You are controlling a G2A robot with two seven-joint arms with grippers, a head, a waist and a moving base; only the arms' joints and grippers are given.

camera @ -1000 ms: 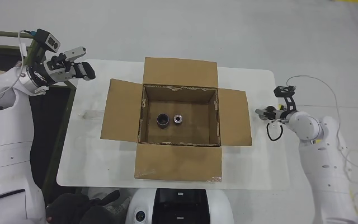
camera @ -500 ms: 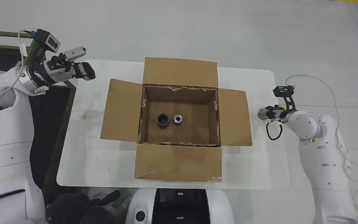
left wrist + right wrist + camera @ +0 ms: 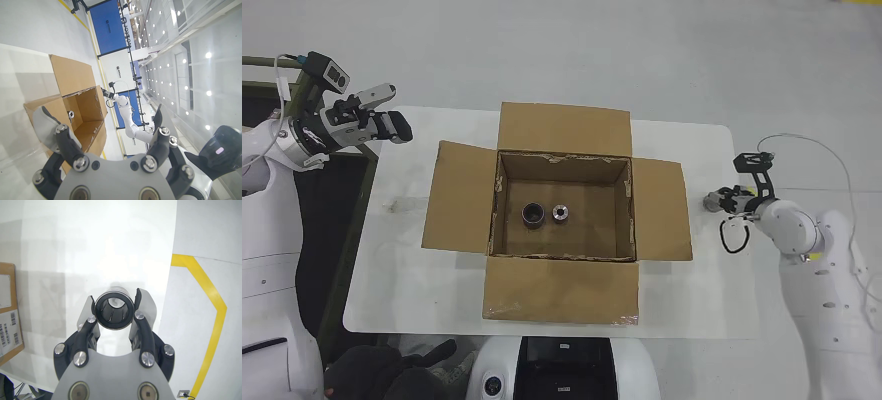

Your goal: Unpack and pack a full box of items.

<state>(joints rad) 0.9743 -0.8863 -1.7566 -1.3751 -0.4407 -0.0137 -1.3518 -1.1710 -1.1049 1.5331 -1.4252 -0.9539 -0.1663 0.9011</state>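
Steel is what the right jaws are clamped on: a short, polished metal cylinder with a black ribbed bore (image 3: 113, 313), pinched across its curved wall and held over the white bench (image 3: 402, 280) just beside the right flap of the open brown cardboard box (image 3: 562, 166). It looks rigid, likely heavy for its size, and smooth enough to slip or roll. Pads set square across the diameter at mid-length seem the safest hold. The right wrist view gives the hollow bore and the pad contact, which the top view shrinks to a grey stub. The top view adds the box floor, where a dark ring-shaped piece (image 3: 533, 214) lies just beside a small silver round piece (image 3: 559, 212). Farthest off, the left jaws stand spread with nothing between them, at the bench's far left corner, well apart from the box.
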